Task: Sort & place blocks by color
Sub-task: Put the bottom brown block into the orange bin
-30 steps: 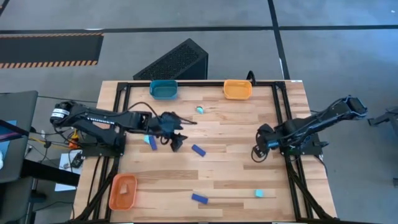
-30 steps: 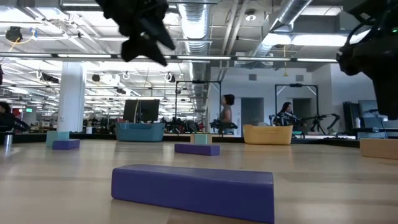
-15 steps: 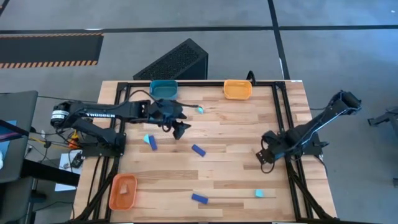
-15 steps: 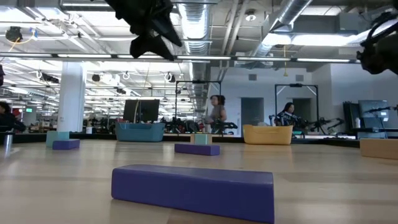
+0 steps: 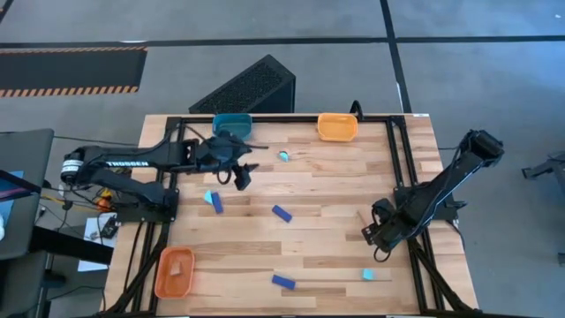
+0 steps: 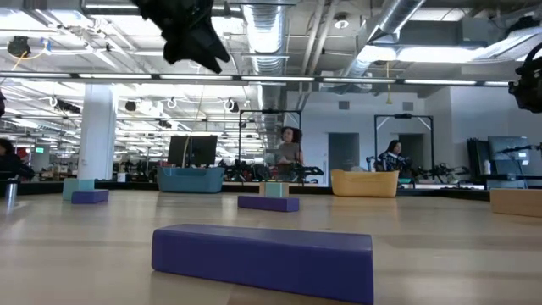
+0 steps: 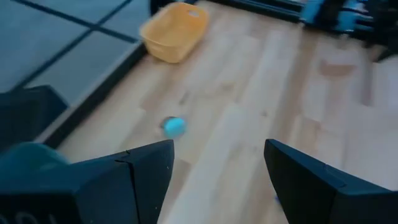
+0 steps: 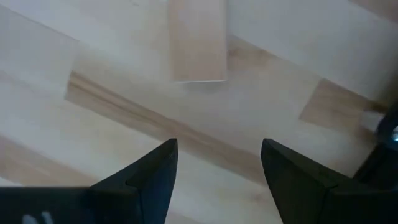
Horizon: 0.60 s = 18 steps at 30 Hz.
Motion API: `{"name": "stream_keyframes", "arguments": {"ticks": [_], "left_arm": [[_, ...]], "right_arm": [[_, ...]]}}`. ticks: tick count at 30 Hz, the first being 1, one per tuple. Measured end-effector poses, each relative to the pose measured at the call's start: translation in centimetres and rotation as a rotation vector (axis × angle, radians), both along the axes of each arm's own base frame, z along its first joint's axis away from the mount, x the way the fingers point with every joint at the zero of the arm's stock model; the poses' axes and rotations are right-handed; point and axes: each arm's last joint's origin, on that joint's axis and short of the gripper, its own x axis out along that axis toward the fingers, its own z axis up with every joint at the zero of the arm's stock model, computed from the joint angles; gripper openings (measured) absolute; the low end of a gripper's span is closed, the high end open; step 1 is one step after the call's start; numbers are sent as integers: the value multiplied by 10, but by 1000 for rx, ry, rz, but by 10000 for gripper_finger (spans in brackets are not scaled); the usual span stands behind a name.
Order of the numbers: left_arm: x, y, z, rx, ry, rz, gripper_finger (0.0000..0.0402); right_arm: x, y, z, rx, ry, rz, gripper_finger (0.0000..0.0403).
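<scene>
My left gripper [image 5: 240, 174] hangs open above the table, just near of the teal tray [image 5: 232, 126]; nothing is between its fingers [image 7: 214, 177]. A light cyan block [image 7: 175, 126] lies on the wood ahead of it, also visible from above [image 5: 283, 156]. Another cyan block [image 5: 209, 197] touches a dark blue bar [image 5: 217, 204]. Two more blue bars [image 5: 282, 213] [image 5: 283, 283] and a cyan block [image 5: 368, 275] lie flat. My right gripper [image 5: 375, 235] is open over bare wood [image 8: 214, 168]. A pale tan rectangle [image 8: 198, 40] lies ahead of it; block or table board, I cannot tell.
A yellow tray [image 5: 337, 126] stands at the far edge. An orange tray [image 5: 174, 272] at the near left corner holds a tan piece [image 5: 179, 263]. A black frame [image 5: 402, 168] runs along the table's sides. A tan thing [image 6: 517, 202] shows at the low view's right edge.
My left gripper has moved toward the table's far edge and a little left, nearer the teal tray. My right gripper has moved toward the near edge, its arm folding down. No block has shifted. A person in the room behind has walked left.
</scene>
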Motion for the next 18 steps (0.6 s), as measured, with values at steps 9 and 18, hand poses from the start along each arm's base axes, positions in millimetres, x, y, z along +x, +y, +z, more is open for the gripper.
{"name": "stream_keyframes", "arguments": {"ticks": [9,18], "left_arm": [[-28,-1,-4,-77,-164,-22,238],[-77,7,-10,-30,-298,107,238]], "right_arm": [[5,-4,-4,-24,26,-7,256],[12,-18,-4,-54,44,31,256]]}}
